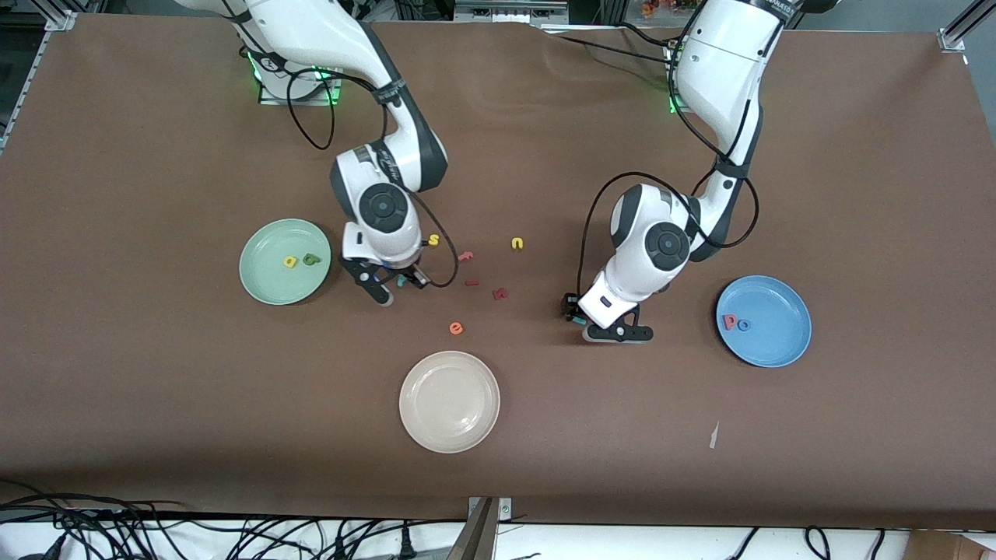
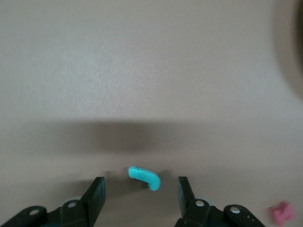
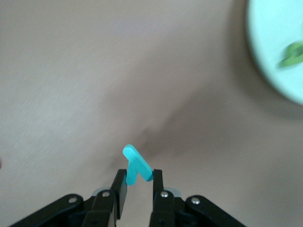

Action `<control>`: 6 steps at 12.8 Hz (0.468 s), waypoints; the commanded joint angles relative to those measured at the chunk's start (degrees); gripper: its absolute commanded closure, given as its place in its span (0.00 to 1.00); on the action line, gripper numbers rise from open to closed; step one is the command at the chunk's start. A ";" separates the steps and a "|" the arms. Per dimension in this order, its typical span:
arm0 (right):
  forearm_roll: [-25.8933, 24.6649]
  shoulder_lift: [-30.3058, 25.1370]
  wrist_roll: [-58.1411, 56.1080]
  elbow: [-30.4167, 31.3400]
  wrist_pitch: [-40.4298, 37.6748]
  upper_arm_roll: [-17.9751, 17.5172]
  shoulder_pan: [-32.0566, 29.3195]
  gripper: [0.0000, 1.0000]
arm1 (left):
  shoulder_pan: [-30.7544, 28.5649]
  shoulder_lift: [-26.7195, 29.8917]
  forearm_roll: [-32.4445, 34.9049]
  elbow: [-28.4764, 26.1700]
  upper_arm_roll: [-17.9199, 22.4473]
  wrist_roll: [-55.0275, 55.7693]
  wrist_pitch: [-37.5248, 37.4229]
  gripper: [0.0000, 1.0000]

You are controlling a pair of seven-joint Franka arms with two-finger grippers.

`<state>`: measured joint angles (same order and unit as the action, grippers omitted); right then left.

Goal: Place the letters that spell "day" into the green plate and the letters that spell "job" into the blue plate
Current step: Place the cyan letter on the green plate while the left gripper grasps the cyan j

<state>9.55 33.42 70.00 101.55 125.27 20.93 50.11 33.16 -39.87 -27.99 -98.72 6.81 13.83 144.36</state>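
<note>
Right wrist view showed my right claw [image 3: 139, 177] clamped on the tiny teal foam "y" [image 3: 137, 164] just beside the round pale-green plate [image 1: 257, 274], which I judged needed carrying over the rim and releasing, while my left claw [image 2: 141, 187] stood wide astride the teal hooked foam "j" [image 2: 145, 177] on the table.

We see the pale green plate [image 1: 261, 284] at nine o'clock on the table, holding the yellow "a" [image 1: 289, 262] near its middle, with the dark green "d" [image 1: 312, 259] at three o'clock of it. The teal "y" [image 3: 137, 168] is up off the table, tilted, pinched by the right gripper [image 3: 140, 176]. The blue plate [image 1: 778, 350] at three o'clock holds the salmon "b" [image 1: 730, 320] and blue "o" [image 1: 744, 325] touching near its nine o'clock rim, while the teal "j" [image 2: 144, 177] lies flat on the table between the parted fingers of the left gripper [image 2: 142, 184].
</note>
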 commanded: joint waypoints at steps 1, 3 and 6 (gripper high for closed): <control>-1.98 -5.72 -1.89 4.25 -3.97 3.84 0.60 0.80 | 0.59 -0.65 -7.84 0.98 0.75 3.82 -0.13 0.32; -3.83 -9.50 -5.82 9.60 -4.33 7.45 0.60 0.80 | 0.59 -0.65 -8.75 0.98 0.75 5.85 -0.13 0.31; -4.02 -12.85 -15.40 17.34 -3.37 13.51 0.51 0.80 | 1.11 -0.74 -4.91 0.98 0.84 1.75 -0.13 0.27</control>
<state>6.51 25.00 59.19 111.51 120.52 31.82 50.03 33.25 -40.11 -34.52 -98.69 6.88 17.98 144.36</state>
